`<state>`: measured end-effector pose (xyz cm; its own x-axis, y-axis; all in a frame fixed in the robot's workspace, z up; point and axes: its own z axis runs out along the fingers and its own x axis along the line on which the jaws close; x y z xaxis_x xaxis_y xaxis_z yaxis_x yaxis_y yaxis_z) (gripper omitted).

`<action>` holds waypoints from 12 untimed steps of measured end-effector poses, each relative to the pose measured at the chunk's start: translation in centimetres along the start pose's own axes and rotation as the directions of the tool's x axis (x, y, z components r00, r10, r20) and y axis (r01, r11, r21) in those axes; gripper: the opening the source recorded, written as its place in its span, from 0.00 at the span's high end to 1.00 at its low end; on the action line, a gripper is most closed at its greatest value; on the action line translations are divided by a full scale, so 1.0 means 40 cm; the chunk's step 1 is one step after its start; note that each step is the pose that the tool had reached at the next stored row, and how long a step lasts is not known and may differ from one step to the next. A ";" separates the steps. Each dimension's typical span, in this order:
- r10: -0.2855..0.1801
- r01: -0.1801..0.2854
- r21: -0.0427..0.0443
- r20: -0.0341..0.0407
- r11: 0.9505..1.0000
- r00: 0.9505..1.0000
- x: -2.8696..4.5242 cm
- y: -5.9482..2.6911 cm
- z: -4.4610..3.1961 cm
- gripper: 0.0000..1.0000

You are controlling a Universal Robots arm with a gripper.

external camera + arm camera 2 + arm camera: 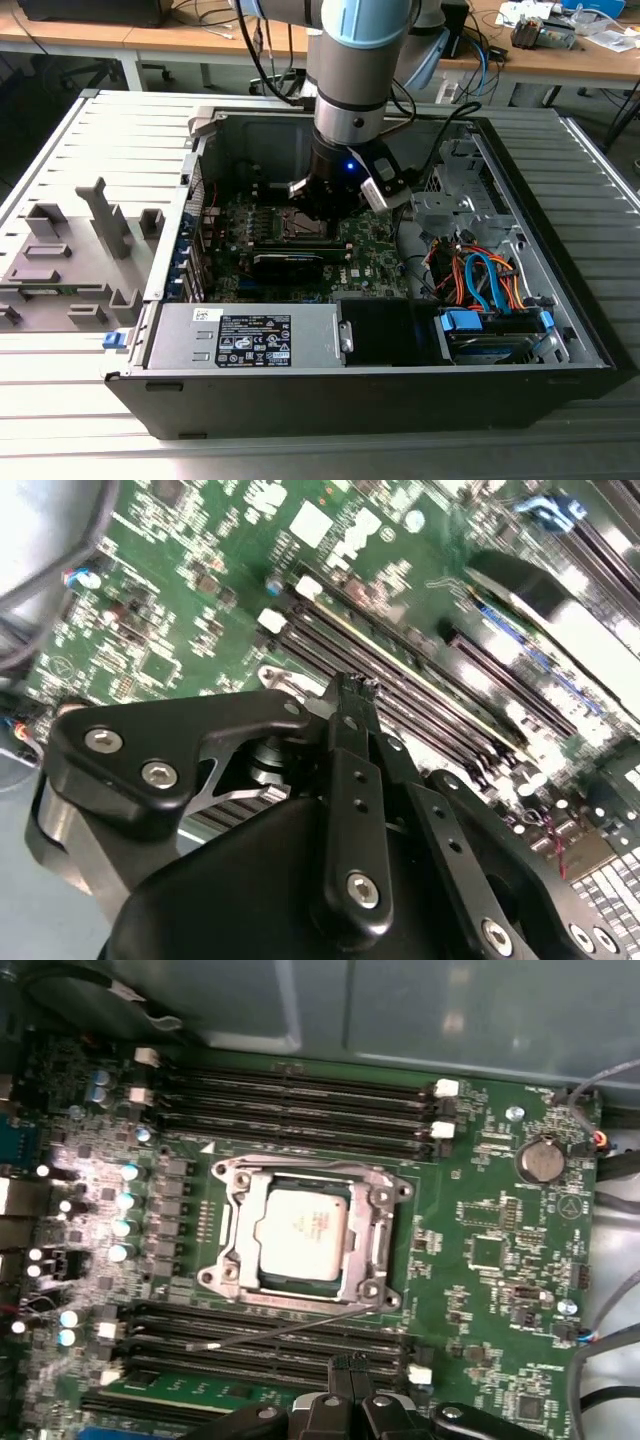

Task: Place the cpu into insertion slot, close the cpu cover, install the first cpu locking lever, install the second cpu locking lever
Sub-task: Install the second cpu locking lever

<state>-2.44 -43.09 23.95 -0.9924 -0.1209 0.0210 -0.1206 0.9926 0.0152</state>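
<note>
In the first wrist view the cpu (300, 1230), a flat silver square, lies in the insertion slot (228, 1282) on the green motherboard. The cpu cover (374, 1228), a silver frame, lies flat around it. A thin wire lever (290, 1328) runs slanted along one side of the socket, over the memory slots. My gripper (350, 1364) is beside that lever, a little off the socket's edge, its two thin black fingers pressed together with nothing between them. The second wrist view shows the gripper (356, 686) shut above the long black memory slots. In the exterior view the gripper (318, 222) hangs low inside the open computer case.
Long memory slots (300, 1095) flank the socket on two sides. A black graphics card (290, 262) lies near the gripper. A power supply (250, 335) and orange and blue cables (480, 280) fill the case's near side. Grey fixtures (70, 250) stand at the exterior view's left.
</note>
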 end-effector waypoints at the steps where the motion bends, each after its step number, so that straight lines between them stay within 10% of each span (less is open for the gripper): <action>1: 0.000 0.000 0.000 0.000 1.000 1.000 -0.002 0.000 0.002 0.89; 12: 0.000 0.000 0.000 -0.001 1.000 1.000 -0.002 0.015 0.043 0.89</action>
<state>-2.47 -42.46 22.23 -0.9924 -0.1209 0.0216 -0.1205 0.9926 0.0153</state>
